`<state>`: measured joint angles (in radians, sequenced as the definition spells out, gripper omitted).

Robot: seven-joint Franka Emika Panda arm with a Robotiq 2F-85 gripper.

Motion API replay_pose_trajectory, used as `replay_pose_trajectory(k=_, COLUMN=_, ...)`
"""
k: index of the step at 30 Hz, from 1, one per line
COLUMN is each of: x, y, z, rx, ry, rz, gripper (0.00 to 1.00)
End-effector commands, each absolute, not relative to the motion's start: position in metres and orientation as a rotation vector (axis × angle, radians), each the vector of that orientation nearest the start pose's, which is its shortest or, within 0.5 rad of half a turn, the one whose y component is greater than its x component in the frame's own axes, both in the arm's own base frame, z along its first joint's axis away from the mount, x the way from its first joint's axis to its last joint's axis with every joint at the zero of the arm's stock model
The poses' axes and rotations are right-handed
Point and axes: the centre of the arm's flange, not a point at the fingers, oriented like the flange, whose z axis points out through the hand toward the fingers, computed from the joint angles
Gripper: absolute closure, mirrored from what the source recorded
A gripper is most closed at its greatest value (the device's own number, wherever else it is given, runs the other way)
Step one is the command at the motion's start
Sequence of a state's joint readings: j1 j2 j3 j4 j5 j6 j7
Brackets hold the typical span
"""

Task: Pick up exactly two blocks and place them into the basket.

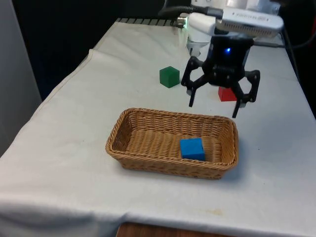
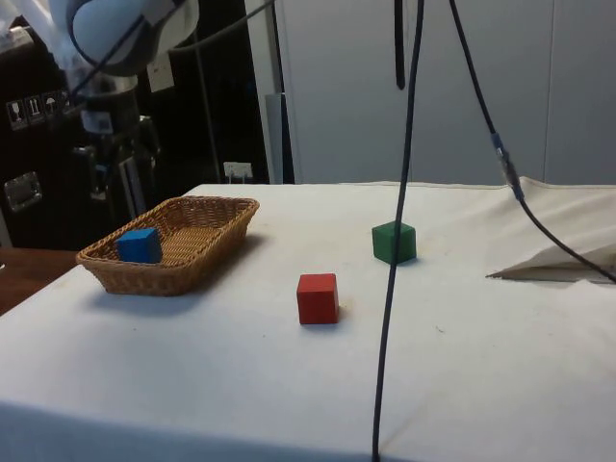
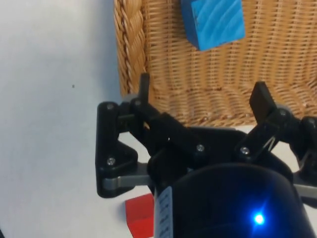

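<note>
A blue block (image 1: 192, 148) (image 2: 140, 244) (image 3: 213, 22) lies inside the wicker basket (image 1: 148, 114) (image 2: 221, 236) (image 3: 130, 49), toward the front view's right. My gripper (image 1: 214, 109) (image 2: 123, 188) (image 3: 202, 87) hangs open and empty above the basket's far rim. Beyond the basket, a green block (image 1: 169, 77) (image 2: 394, 242) rests on the cloth. A red block (image 1: 227, 94) (image 2: 318, 297) (image 3: 141, 213) sits just behind the gripper, partly hidden by it in the front view.
In the side view a dark cable (image 2: 404, 144) hangs down in front of the table. The cloth bunches into a raised fold (image 2: 558, 260) at that view's right. The table's edge (image 1: 59, 86) runs along the front view's left.
</note>
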<state>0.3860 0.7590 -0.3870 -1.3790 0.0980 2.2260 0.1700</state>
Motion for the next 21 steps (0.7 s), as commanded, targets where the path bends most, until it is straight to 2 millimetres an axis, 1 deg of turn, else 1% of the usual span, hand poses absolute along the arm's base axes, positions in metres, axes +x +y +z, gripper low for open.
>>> replay_pose_trajectory(k=1, x=0.736, y=0.07, z=0.304, rx=-3.287, ry=0.183, rz=-0.282, gripper=0.0)
replay_pose_trajectory(k=3, x=0.735, y=0.071, z=0.305, rx=-3.287, ry=0.181, rz=-0.283, gripper=0.0)
replay_pose_trajectory(k=4, x=0.733, y=0.072, z=0.31, rx=-3.285, ry=0.184, rz=-0.287, gripper=0.0)
replay_pose_trajectory(k=5, x=0.738, y=0.07, z=0.306, rx=-3.286, ry=0.18, rz=-0.264, gripper=0.0)
replay_pose_trajectory(k=6, x=0.732, y=0.073, z=0.312, rx=-3.284, ry=0.181, rz=-0.289, gripper=0.0)
replay_pose_trajectory(k=10, x=0.729, y=0.075, z=0.321, rx=-3.279, ry=0.183, rz=-0.302, gripper=0.0)
replay_pose_trajectory(k=12, x=0.727, y=0.075, z=0.322, rx=-3.282, ry=0.182, rz=-0.305, gripper=0.0)
replay_pose_trajectory(k=13, x=0.732, y=0.074, z=0.321, rx=-3.283, ry=0.18, rz=-0.283, gripper=0.0)
replay_pose_trajectory(k=14, x=0.726, y=0.075, z=0.324, rx=-3.283, ry=0.181, rz=-0.31, gripper=0.0)
replay_pose_trajectory(k=19, x=0.722, y=0.074, z=0.329, rx=-3.293, ry=0.18, rz=-0.326, gripper=0.0)
replay_pose_trajectory(k=20, x=0.727, y=0.073, z=0.327, rx=-3.293, ry=0.179, rz=-0.303, gripper=0.0)
replay_pose_trajectory(k=21, x=0.721, y=0.074, z=0.33, rx=-3.294, ry=0.181, rz=-0.329, gripper=0.0)
